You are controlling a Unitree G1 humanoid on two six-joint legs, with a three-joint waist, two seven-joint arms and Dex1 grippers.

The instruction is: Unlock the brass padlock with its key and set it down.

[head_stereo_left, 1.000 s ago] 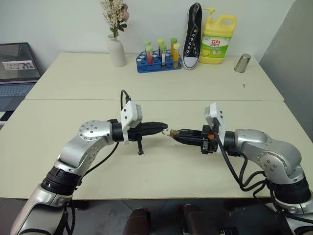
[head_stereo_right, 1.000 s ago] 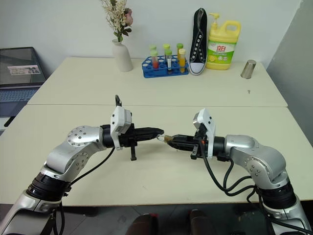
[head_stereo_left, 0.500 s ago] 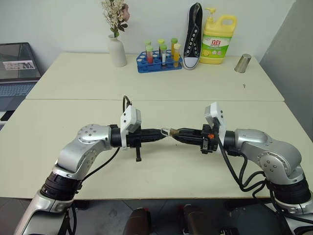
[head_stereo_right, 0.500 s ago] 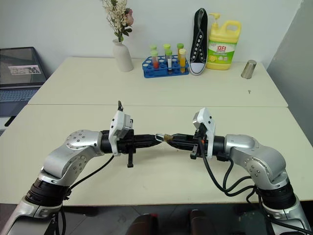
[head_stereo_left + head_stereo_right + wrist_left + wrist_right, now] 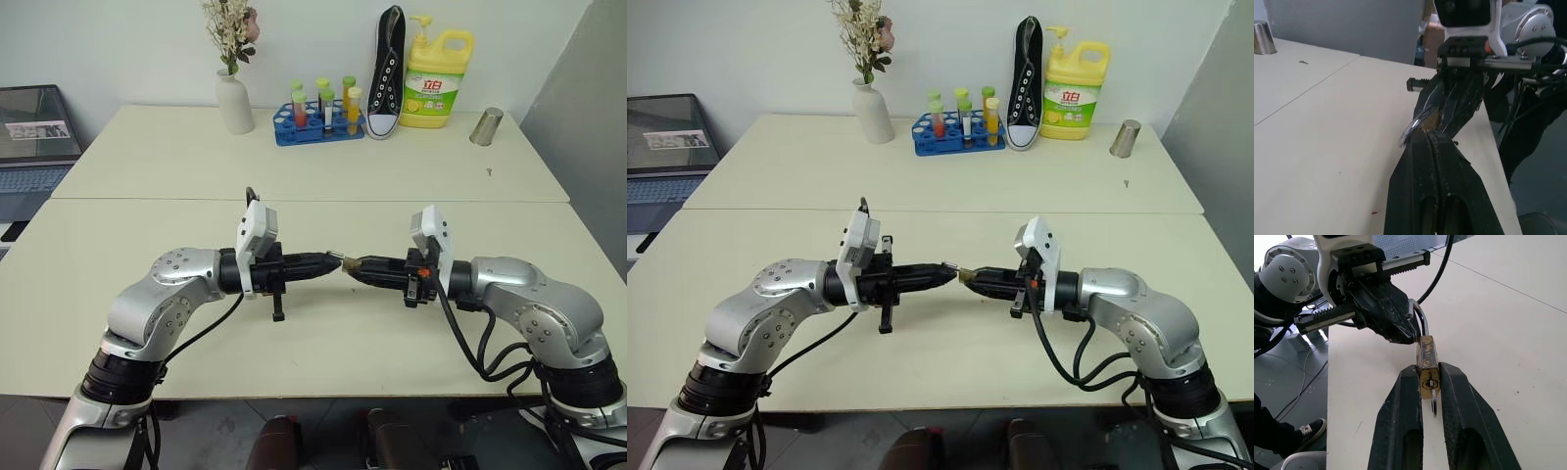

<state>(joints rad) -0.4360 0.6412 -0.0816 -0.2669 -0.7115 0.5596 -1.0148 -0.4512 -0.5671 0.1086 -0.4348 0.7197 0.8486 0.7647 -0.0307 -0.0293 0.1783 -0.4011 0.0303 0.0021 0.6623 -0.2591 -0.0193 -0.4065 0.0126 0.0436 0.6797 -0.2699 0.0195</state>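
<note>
Two head cameras sit side by side, looking forward and down over the table (image 5: 313, 176) from above the arms, far enough back to take in both arms and the far wall at twelve o'clock. They share nearly the whole scene, slightly offset. Each wrist camera sits close behind its own claw, looking along the fingers just above the table: the left claw (image 5: 1427, 139) faces the right arm, the right claw (image 5: 1429, 374) faces the left arm. Both share the spot where the tips meet.
</note>
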